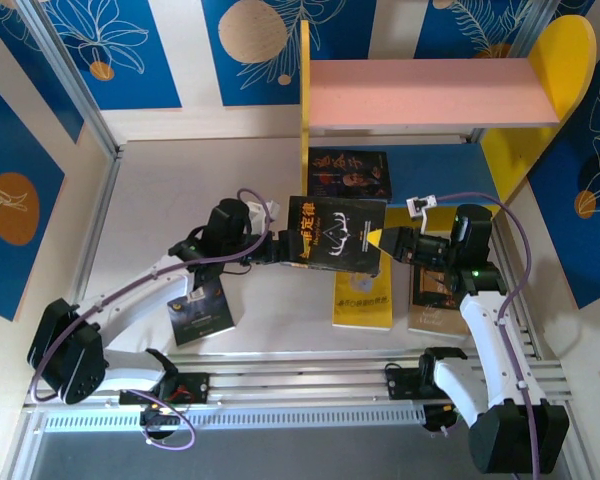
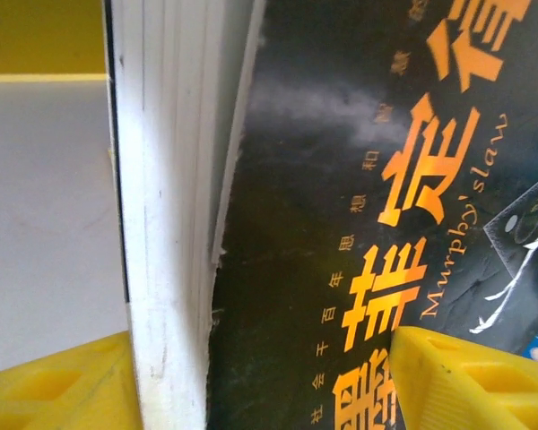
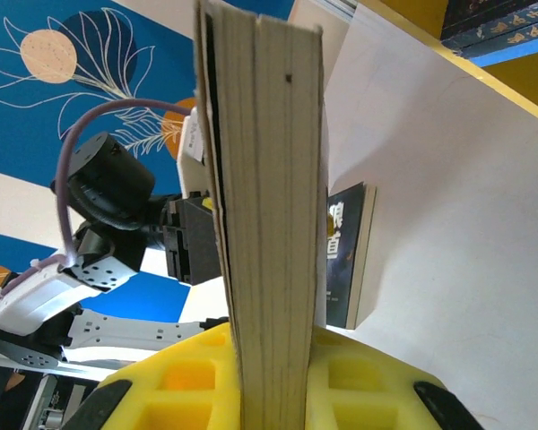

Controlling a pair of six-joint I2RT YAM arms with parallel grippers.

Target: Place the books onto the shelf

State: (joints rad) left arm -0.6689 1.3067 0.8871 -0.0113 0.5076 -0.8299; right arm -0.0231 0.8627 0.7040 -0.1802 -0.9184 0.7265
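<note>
Right tool (image 1: pixel 382 238), jaws clamped on the right-hand edge of an upright black book (image 1: pixel 335 232), its page block pinched between yellow fingers (image 3: pixel 161 385) in the right wrist view. Left tool (image 1: pixel 278 247), jaws apart, straddling the opposite edge, yellow pads (image 2: pixel 54 394) either side of pages and cover, apparently without squeeze. Black book held over the counter (image 1: pixel 170 200) midway between the arms, near the shelf (image 1: pixel 420 92) but not yet in it. One dark book (image 1: pixel 350 172) already on the blue lower board (image 1: pixel 440 165). Yellow book (image 1: pixel 362 300), brown book (image 1: pixel 435 295) and another dark book (image 1: pixel 202 312) flat on the counter. Main hazard: sag or pivot of the black book about a single narrow edge grip, for want of support from the left. Secondary hazards: splaying of the loose front cover, with a catch on the yellow side panel (image 1: pixel 304 100) or on the shelved book during insertion; toppling after release, with no neighbour alongside for support.
</note>
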